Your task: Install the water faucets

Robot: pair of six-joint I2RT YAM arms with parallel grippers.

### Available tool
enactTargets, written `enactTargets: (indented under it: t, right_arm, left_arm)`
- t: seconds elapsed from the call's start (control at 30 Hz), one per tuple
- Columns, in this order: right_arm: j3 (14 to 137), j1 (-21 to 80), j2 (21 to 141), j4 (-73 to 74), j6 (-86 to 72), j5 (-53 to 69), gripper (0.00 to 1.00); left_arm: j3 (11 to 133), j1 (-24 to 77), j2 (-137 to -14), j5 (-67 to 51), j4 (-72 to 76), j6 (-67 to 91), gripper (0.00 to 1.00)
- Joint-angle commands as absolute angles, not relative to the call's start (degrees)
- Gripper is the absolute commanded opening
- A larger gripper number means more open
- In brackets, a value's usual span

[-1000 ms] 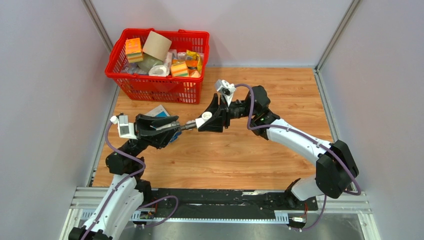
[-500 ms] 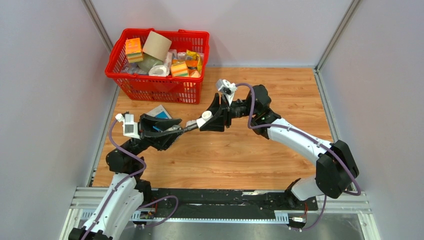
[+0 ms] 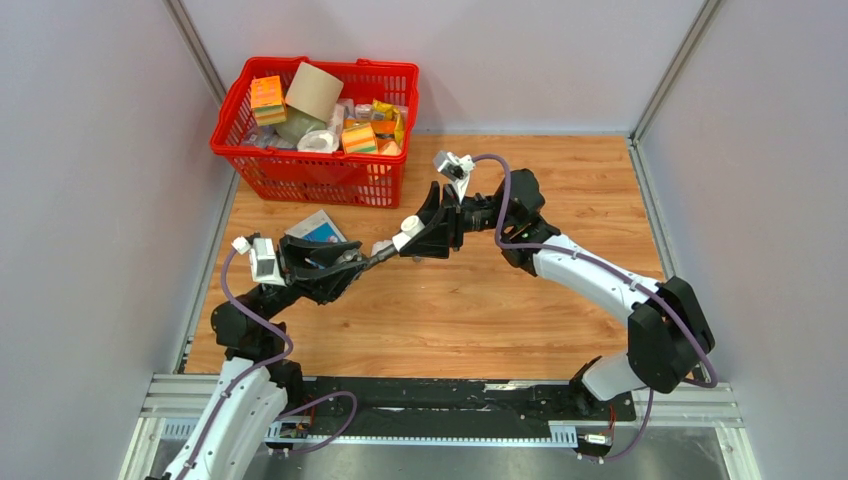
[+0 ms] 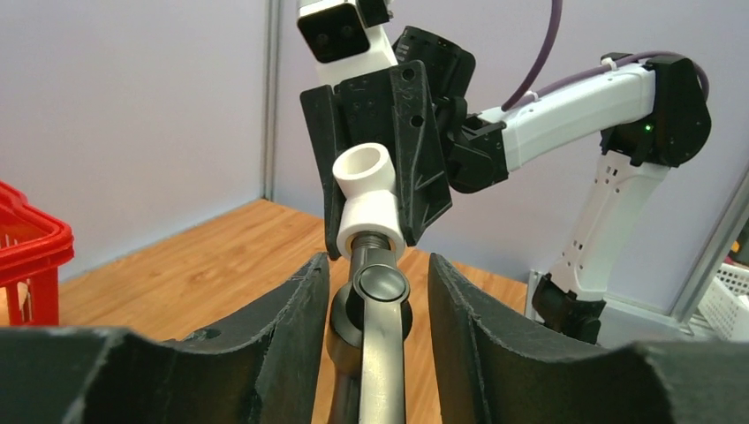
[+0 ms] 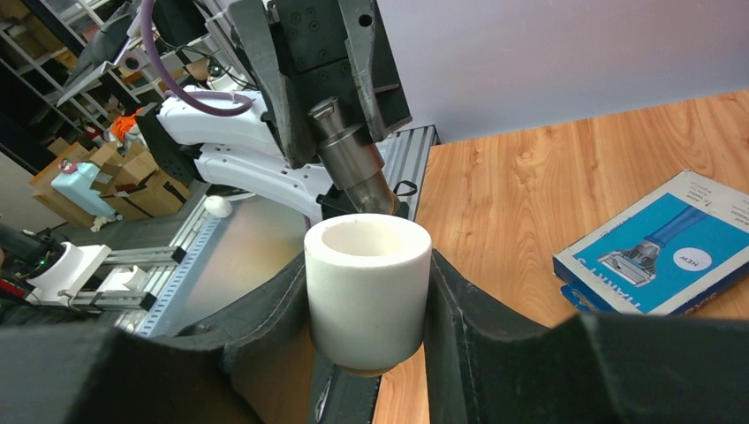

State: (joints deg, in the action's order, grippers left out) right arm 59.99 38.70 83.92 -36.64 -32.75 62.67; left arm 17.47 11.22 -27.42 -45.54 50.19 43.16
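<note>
Ok, mid-frame above surface (image 3: 480, 310): R fingers (image 5: 477, 336) clamp white elbow (image 5: 368, 283), dark tap (image 4: 382, 353) nosed into it. L fingers (image 4: 283, 327) straddle tap, grip unclear. Metal's stiff, slick, prob heavyish, so hold the body.

Bright, even light comes from overhead, leaving only soft, faint shadows on the wooden surface (image 3: 470, 320). The top view is sharp; both wrist views soften at their lower edges.

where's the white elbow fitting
The white elbow fitting is left of centre in the top view, pinched in the right claw, its end meeting the dark grey faucet.
</note>
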Motion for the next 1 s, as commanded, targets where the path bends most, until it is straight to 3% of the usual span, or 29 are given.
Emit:
enactTargets:
  t: [0.0, 0.1, 0.27, 0.37, 0.5, 0.67, 0.77, 0.8, 0.83, 0.97]
  right_arm:
    - [62.84, 38.58, 83.85, -42.10, -37.53, 62.84, 0.00]
    - [63.28, 38.50, 84.55, -41.31, -38.93, 62.84, 0.00]
    - [63.63, 38.50, 85.17, -39.21, -39.64, 61.79, 0.00]
    - [64.68, 38.06, 86.04, -37.10, -41.99, 61.00, 0.02]
    - [67.14, 36.57, 89.11, -31.66, -48.15, 59.86, 0.13]
    - [66.80, 34.37, 90.61, -28.82, -50.71, 57.75, 0.46]
    - [64.09, 33.23, 89.39, -33.55, -49.58, 57.48, 0.55]
    - [63.38, 32.87, 88.60, -34.71, -48.53, 57.22, 0.67]
    - [62.85, 32.52, 87.72, -34.89, -46.43, 56.87, 0.72]
    - [61.26, 32.17, 83.24, -29.64, -29.59, 53.79, 0.82]
  left_arm:
    - [16.53, 11.43, -28.21, -48.42, 54.23, 38.59, 0.46]
    - [15.65, 11.42, -29.09, -48.34, 57.82, 39.28, 0.35]
    - [14.94, 11.43, -30.06, -48.16, 60.12, 40.78, 0.01]
    - [14.50, 11.43, -29.18, -47.38, 60.56, 41.66, 0.00]
    - [12.75, 11.43, -27.17, -42.81, 60.21, 42.54, 0.00]
    - [11.60, 11.43, -24.44, -31.50, 53.55, 47.09, 0.00]
    - [12.48, 11.43, -22.51, -24.73, 47.74, 49.83, 0.00]
    - [13.09, 11.34, -22.07, -23.22, 42.85, 50.97, 0.00]
    - [13.97, 11.42, -21.36, -21.81, 40.45, 51.32, 0.00]
    - [16.60, 11.42, -21.09, -19.96, 32.27, 54.49, 0.00]
